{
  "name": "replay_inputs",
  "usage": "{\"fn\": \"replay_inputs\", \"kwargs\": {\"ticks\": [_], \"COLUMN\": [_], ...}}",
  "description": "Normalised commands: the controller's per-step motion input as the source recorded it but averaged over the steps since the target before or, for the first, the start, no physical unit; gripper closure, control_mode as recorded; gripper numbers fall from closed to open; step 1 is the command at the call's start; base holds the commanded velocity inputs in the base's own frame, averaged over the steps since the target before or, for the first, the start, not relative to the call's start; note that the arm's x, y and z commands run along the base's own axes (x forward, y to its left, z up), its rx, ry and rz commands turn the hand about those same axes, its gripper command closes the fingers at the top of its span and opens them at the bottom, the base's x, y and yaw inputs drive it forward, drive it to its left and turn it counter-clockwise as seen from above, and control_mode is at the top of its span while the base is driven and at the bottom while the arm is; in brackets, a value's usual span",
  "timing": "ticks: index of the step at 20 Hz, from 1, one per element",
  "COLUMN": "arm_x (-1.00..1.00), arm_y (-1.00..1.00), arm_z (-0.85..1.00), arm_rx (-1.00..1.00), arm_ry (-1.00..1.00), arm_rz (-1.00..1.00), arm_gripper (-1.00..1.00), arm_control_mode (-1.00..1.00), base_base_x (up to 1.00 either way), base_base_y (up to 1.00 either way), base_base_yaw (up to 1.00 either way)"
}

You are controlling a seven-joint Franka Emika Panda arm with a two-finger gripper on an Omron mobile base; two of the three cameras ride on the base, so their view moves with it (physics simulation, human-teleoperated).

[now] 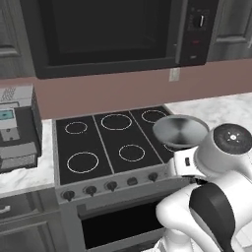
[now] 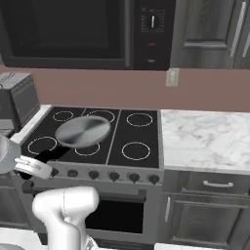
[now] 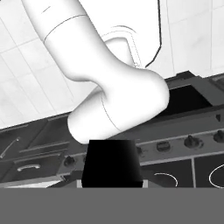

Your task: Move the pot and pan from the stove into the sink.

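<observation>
Round shiny silver skillet [image 2: 83,131] is up off the black glass cooktop [image 1: 106,142], hanging tilted over its burner rings. The skillet's long dark handle [image 2: 46,156] runs back toward the gripper, but the fingers themselves are hidden. Can't tell for sure that the jaws are clamped on the handle, though the skillet staying airborne suggests it. Bowl looks empty. I'd expect stiff, smooth metal, fairly light but bowl-heavy beyond the jaws, so a grip on the thin handle may let it rotate or slip. Gripping nearer the bowl would steady it.
</observation>
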Motion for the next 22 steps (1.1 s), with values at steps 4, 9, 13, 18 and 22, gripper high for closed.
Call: {"fn": "replay_inputs", "kwargs": {"ticks": [4,9,13,18,22], "arm_x": [0.00,0.00,0.00,0.00,0.00], "arm_y": [0.00,0.00,0.00,0.00,0.00], "arm_z": [0.00,0.00,0.00,0.00,0.00], "arm_rx": [0.00,0.00,0.00,0.00,0.00], "arm_ry": [0.00,0.00,0.00,0.00,0.00], "arm_rz": [0.00,0.00,0.00,0.00,0.00], "arm_gripper": [1.00,1.00,1.00,1.00,1.00], "arm_control_mode": [1.00,1.00,1.00,1.00,1.00], "base_base_x": [-0.78,-0.53,-0.29,-0.18,-0.16], "base_base_y": [-0.01,0.00,0.00,0.00,0.00], "base_base_yaw": [0.15,0.34,0.44,0.48,0.49]}}
